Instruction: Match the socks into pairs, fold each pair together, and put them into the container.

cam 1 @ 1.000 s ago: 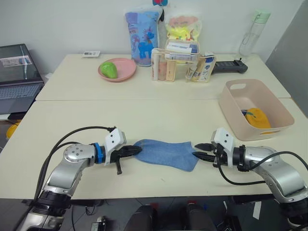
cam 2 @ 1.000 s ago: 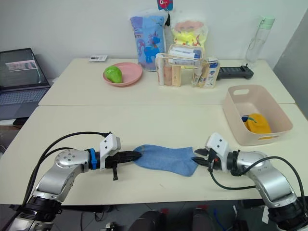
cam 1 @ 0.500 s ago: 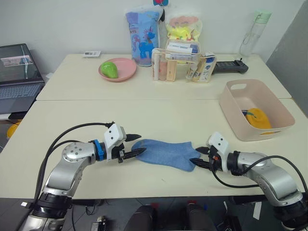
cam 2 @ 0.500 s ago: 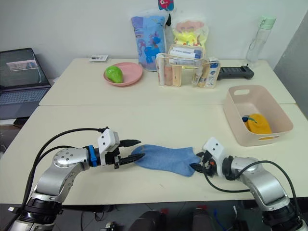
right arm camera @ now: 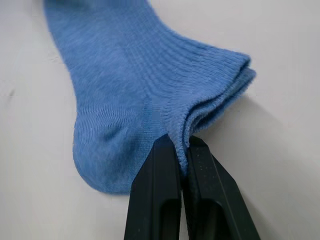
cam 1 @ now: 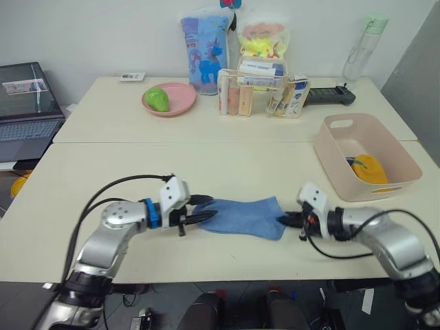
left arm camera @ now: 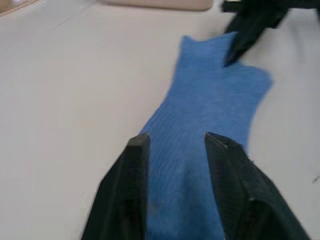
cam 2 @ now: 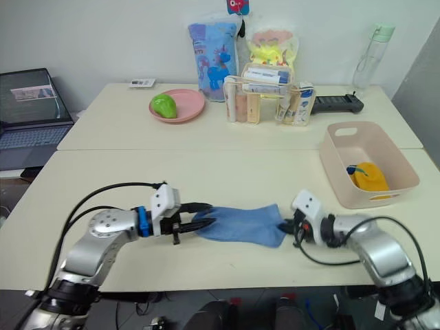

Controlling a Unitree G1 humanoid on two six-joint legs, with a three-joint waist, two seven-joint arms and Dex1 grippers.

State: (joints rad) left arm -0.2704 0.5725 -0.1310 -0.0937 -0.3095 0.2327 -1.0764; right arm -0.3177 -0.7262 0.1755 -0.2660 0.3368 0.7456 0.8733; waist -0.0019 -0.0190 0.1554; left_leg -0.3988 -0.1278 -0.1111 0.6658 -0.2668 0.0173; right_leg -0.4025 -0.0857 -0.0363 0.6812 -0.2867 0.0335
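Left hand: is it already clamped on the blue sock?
No, the left hand is open, its fingers straddling the light blue sock.

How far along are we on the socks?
A mustard yellow bundle already lies in the container. The light blue pair is in hand: right gripper pinches the cuff, left gripper is open over the toe. It is neither folded nor binned.

The left gripper [cam 1: 203, 212], shut on the toe of the light blue socks [cam 1: 245, 216] a second ago, now stands open astride that end, shifted toward the middle; the right gripper [cam 2: 285, 226] has pinched the cuff, now lifted and bunched between its fingers [right arm camera: 167, 170]
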